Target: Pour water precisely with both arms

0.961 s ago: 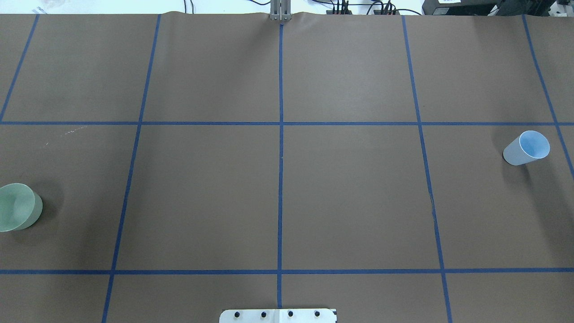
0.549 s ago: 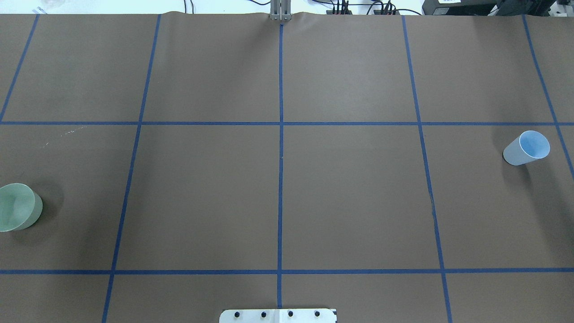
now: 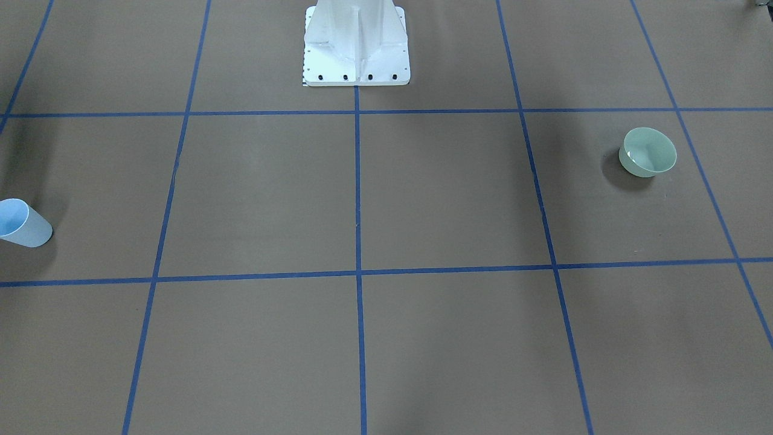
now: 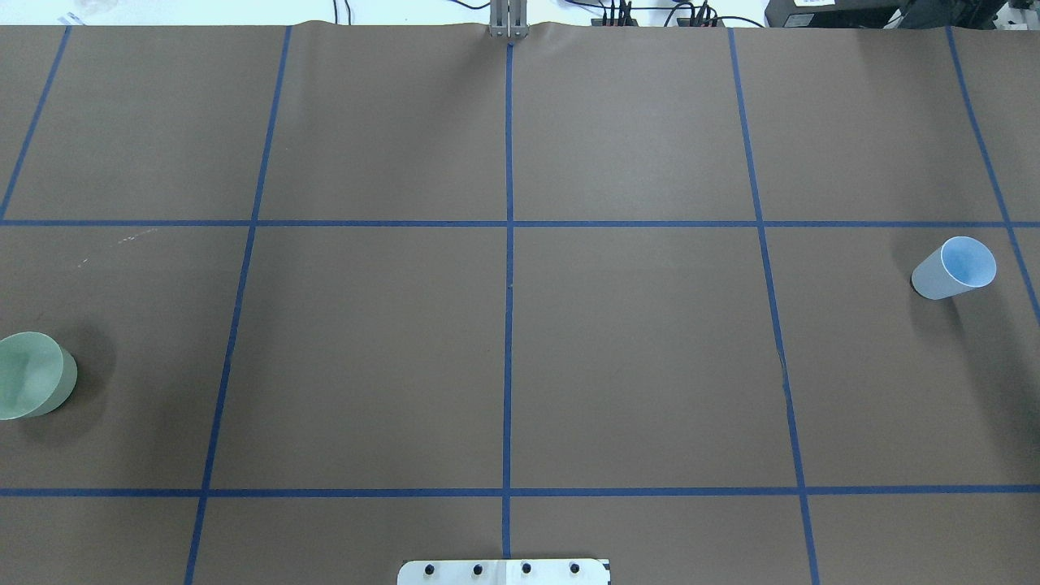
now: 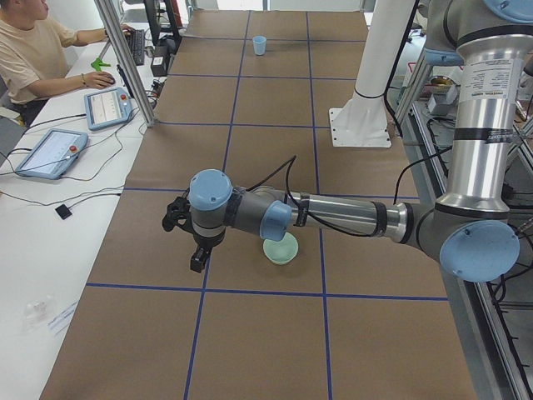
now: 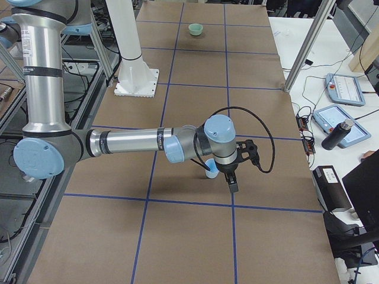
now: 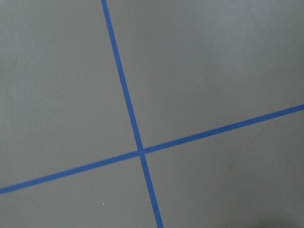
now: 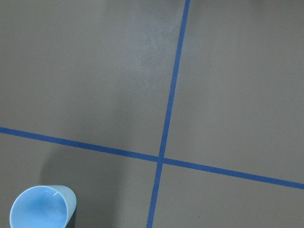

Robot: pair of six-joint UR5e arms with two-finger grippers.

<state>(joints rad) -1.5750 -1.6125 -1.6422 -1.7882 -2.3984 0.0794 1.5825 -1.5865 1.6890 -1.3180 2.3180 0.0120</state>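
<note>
A pale green bowl point(image 4: 28, 375) stands at the table's left edge; it also shows in the front view point(image 3: 647, 152). A light-blue cup point(image 4: 955, 268) stands upright at the far right, and at the bottom left of the right wrist view point(image 8: 42, 207). The arms show only in the side views. The left gripper point(image 5: 185, 242) hovers just beyond the bowl point(image 5: 281, 248), towards the table's end. The right gripper point(image 6: 243, 170) hovers beside the cup point(image 6: 211, 168). I cannot tell whether either gripper is open or shut. The left wrist view shows only bare table.
Brown table cover point(image 4: 634, 357) with a grid of blue tape lines. The white bolted pedestal point(image 3: 356, 45) stands at the robot's side. An operator point(image 5: 33, 50) sits at a desk with tablets beyond the long side opposite the pedestal. A teach pendant and a bottle point(image 6: 337, 133) lie beyond the same side.
</note>
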